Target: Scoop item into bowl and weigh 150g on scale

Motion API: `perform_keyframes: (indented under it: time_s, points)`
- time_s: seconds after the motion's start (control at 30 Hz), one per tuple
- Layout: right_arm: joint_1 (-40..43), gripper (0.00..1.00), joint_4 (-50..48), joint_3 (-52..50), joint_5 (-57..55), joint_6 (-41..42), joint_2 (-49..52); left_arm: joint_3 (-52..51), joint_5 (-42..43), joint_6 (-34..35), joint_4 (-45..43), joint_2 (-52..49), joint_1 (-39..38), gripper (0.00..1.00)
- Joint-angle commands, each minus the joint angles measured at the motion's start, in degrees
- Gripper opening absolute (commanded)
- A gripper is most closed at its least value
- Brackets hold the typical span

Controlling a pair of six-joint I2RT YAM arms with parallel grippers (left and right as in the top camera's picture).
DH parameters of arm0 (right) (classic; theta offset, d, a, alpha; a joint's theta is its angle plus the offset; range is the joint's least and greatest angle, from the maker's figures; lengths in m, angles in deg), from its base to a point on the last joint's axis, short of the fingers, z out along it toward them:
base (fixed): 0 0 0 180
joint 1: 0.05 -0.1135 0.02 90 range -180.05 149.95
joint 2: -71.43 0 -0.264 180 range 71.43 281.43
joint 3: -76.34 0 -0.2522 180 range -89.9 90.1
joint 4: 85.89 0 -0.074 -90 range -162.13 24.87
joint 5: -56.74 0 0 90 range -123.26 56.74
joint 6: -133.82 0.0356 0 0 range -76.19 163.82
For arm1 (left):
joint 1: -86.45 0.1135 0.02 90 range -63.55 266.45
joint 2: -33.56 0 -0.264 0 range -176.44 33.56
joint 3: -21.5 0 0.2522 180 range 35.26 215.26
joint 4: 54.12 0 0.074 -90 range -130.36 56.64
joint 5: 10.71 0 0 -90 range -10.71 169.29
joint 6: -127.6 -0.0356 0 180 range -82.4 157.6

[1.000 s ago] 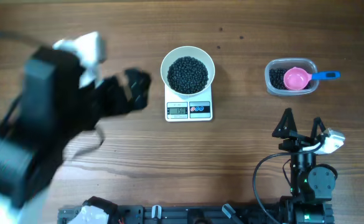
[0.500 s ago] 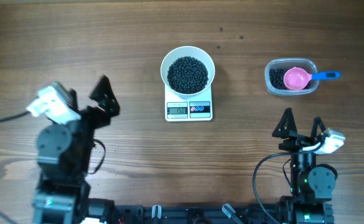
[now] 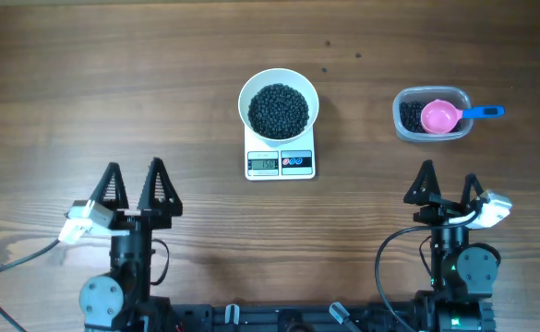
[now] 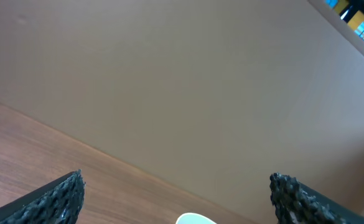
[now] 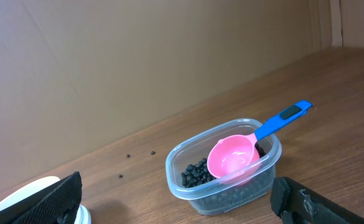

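Observation:
The white bowl (image 3: 245,103) stands on the scale (image 3: 281,164) at the table's middle, heaped with the black item (image 3: 279,111). At the right, more of the item (image 5: 197,174) lies in a clear tub (image 3: 408,131), under a pink scoop (image 3: 439,116) with a blue handle. My left gripper (image 3: 134,180) is open at the front left, far from the scale. In its wrist view the gripper (image 4: 176,179) is empty, and the bowl's rim (image 4: 197,219) peeks in below. My right gripper (image 3: 448,182) is open and empty at the front right, short of the tub (image 5: 231,186).
A few stray black beans (image 3: 329,43) lie on the wood behind the bowl, and show in the right wrist view as specks (image 5: 129,156). The bowl's edge (image 5: 26,193) shows at that view's lower left. A brown wall runs along the table's far edge.
My left arm has swung away from beside the scale and drawn back to the front left, its fingers now pointing toward the far side. The right arm has not moved.

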Motion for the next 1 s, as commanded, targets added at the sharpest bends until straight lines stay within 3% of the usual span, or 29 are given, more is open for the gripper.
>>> perform_keyframes:
  time_s: [0.0,0.1,0.33,0.5,0.6,0.97]
  points:
    - [-0.39,1.0,-0.17,-0.02,0.48,0.37,-0.37,-1.51,-0.11,0.13,-1.18,2.19,-0.09,1.0]
    - [-0.39,1.0,-0.17,0.0,0.48,0.37,-0.37,-1.51,0.35,6.84,-2.21,2.19,-1.4,1.0]
    - [-0.39,1.0,-0.17,-0.02,0.48,0.37,-0.37,-6.01,0.31,6.75,15.28,2.19,-2.27,1.0]
    - [-0.39,1.0,-0.17,0.0,0.48,0.37,-0.37,-7.08,0.37,5.73,15.26,2.19,-0.74,1.0]
    - [-0.39,1.0,-0.17,-0.02,0.48,0.37,-0.37,-7.08,0.35,5.73,15.28,2.19,4.76,1.0]
    - [-0.39,1.0,-0.17,0.0,0.48,0.37,-0.37,-7.08,0.35,5.73,15.28,2.19,5.11,1.0]
